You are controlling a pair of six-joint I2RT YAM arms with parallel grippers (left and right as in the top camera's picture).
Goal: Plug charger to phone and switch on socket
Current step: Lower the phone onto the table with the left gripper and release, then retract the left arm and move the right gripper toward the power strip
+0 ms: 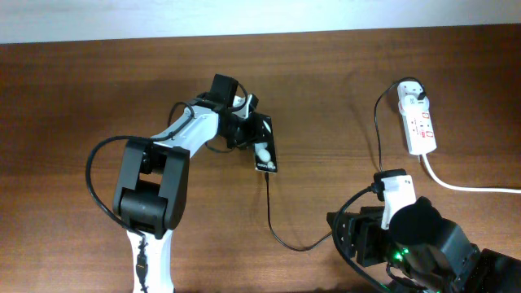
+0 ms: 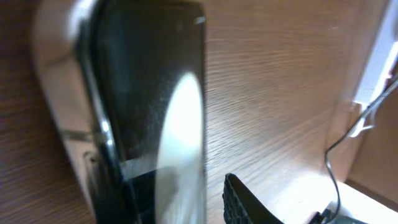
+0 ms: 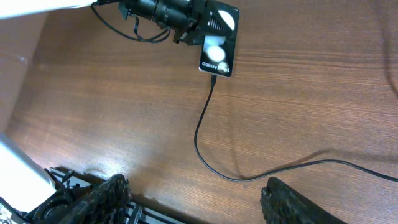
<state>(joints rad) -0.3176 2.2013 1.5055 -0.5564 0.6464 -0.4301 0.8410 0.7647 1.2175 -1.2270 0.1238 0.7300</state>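
The phone (image 1: 264,150) is tilted, its lettered end toward the front; it also shows in the right wrist view (image 3: 217,53) and fills the left wrist view (image 2: 149,106). The charger cable (image 1: 281,232) ends at the phone's near end, its tip (image 3: 213,79) at the port. Its other end reaches the white adapter (image 1: 412,92) in the socket strip (image 1: 421,126). My left gripper (image 1: 247,124) is at the phone's left long edge; a sliver of wood shows between one finger and the phone's edge. My right gripper (image 3: 193,205) is part open and empty near the front edge.
The strip's thick white cord (image 1: 464,184) runs off to the right. The charger cable (image 3: 261,176) loops across the table in front of my right gripper. The strip and cable show at the right of the left wrist view (image 2: 379,68).
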